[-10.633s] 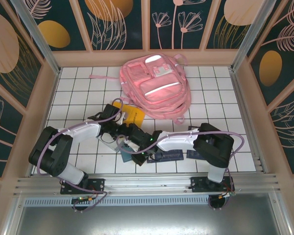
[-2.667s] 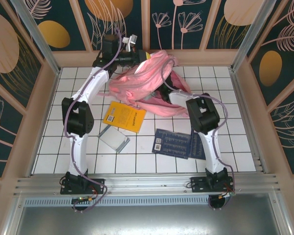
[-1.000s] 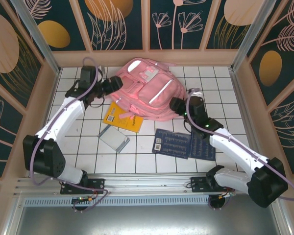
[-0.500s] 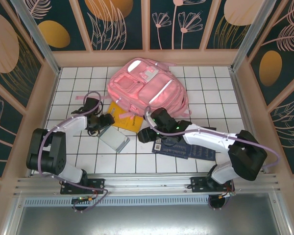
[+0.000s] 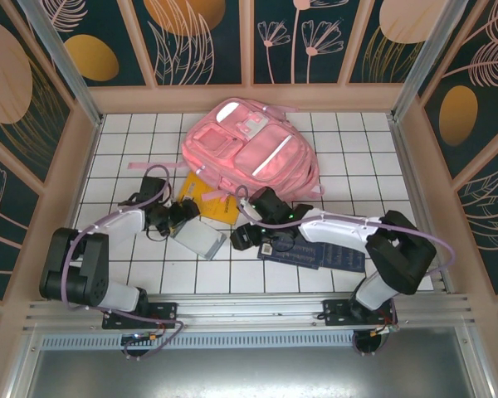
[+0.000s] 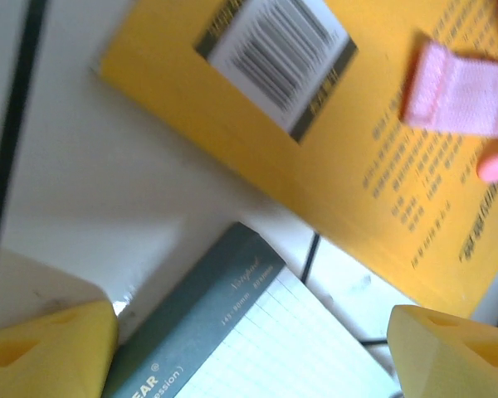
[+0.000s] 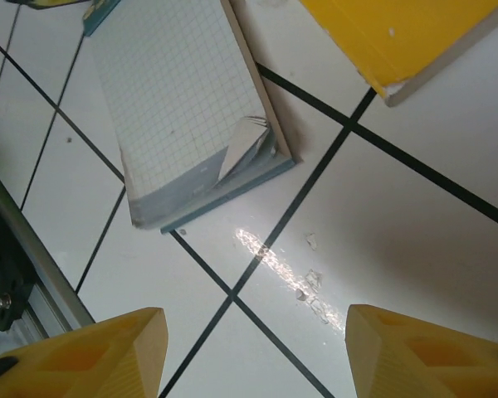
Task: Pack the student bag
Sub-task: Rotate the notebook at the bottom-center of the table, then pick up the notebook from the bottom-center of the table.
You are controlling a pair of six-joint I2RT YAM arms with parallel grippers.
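The student bag (image 5: 249, 157), a large soft pink backpack, lies flat with its white-trimmed pocket panels up, at the middle of the worktop (image 5: 124, 149) toward the far edge. Its near hem overlaps the far edge of a yellow book (image 5: 212, 199). The left gripper (image 5: 176, 217) hangs low with jaws spread and nothing between them. Its wrist camera shows it (image 6: 249, 365) over the corner of a grid-ruled notepad (image 6: 257, 348), just beside the yellow book (image 6: 315, 133), across which a pink strap (image 6: 461, 95) trails. The right gripper (image 5: 247, 235) is likewise released, its fingers apart above bare tile (image 7: 257, 352) near the notepad (image 7: 191, 108), with dark blue booklets (image 5: 311, 249) close to its right. Judged from its slack, flattened form, the bag is probably light but limp. It should sag, fold and drag rather than lift as one body, and it is far too broad to span. Hold is best taken on a strap, a zip pull or a pinched seam at the opening, with one arm keeping the mouth open.
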